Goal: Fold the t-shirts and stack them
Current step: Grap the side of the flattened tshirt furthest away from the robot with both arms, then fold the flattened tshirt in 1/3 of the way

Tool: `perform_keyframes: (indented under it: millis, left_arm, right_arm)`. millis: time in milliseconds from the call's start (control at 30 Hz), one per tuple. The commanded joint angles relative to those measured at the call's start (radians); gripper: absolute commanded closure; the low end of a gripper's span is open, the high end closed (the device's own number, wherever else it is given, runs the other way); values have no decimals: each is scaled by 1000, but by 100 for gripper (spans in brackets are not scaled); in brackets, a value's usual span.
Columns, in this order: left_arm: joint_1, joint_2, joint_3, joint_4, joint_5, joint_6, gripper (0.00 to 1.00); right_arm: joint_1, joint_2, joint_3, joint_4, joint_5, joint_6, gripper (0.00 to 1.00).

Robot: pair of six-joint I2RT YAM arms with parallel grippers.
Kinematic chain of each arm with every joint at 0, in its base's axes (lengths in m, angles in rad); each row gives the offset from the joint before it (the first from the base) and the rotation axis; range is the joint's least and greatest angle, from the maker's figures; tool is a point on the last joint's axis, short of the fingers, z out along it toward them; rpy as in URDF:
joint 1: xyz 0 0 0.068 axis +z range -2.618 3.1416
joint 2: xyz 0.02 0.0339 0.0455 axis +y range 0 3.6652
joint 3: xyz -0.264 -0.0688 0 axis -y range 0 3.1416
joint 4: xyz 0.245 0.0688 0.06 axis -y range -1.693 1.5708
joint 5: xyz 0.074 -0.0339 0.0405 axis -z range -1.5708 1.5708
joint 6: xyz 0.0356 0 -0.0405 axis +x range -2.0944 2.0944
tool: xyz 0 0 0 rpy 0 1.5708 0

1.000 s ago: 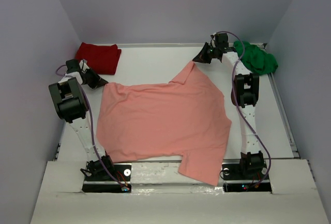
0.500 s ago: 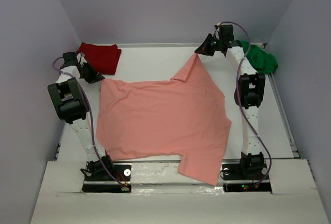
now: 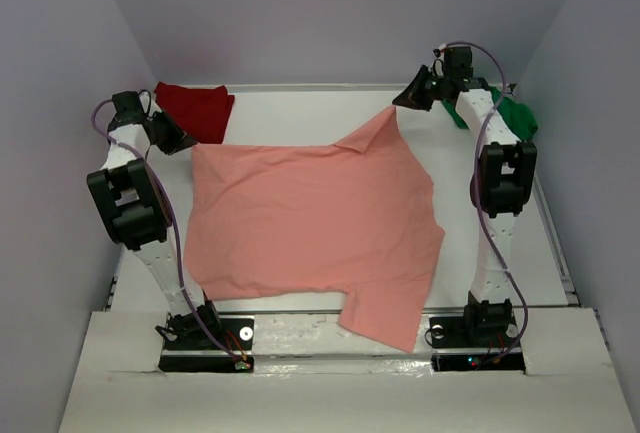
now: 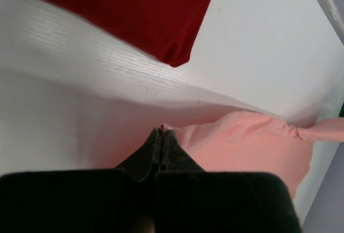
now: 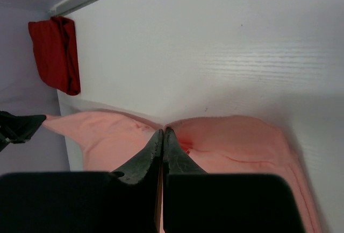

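Observation:
A salmon-pink t-shirt (image 3: 310, 218) lies spread over the middle of the white table, its near edge hanging past the front. My left gripper (image 3: 186, 145) is shut on its far-left corner, the cloth (image 4: 252, 141) trailing off to the right of the jaws (image 4: 162, 132). My right gripper (image 3: 400, 103) is shut on the far-right corner, lifted into a peak above the table; pink cloth (image 5: 236, 141) spreads below the jaws (image 5: 163, 131). A dark red t-shirt (image 3: 195, 108) lies folded at the far left. A bright green t-shirt (image 3: 510, 115) is bunched at the far right, behind the right arm.
Lilac walls close in the table on three sides. A raised white rim (image 3: 300, 87) runs along the back edge. The arm bases (image 3: 205, 328) stand at the near edge, with the pink cloth hanging between them.
Both grippers have moved away toward the back and outward, drawing the pink shirt's far edge along. The right corner has risen higher; the far edge now looks stretched straighter.

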Motion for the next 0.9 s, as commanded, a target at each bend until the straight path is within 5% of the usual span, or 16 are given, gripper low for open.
perform_keyframes:
  millis: [0,867]
  left_arm:
    - [0,-101,-38,-15,4,6,100]
    - [0,-266,-168,-145,-139,14,100]
  right_arm:
    - [4,-128,-67,12,-24,-15,100]
    - [4,-535,-451,-45,-23,-21,100]
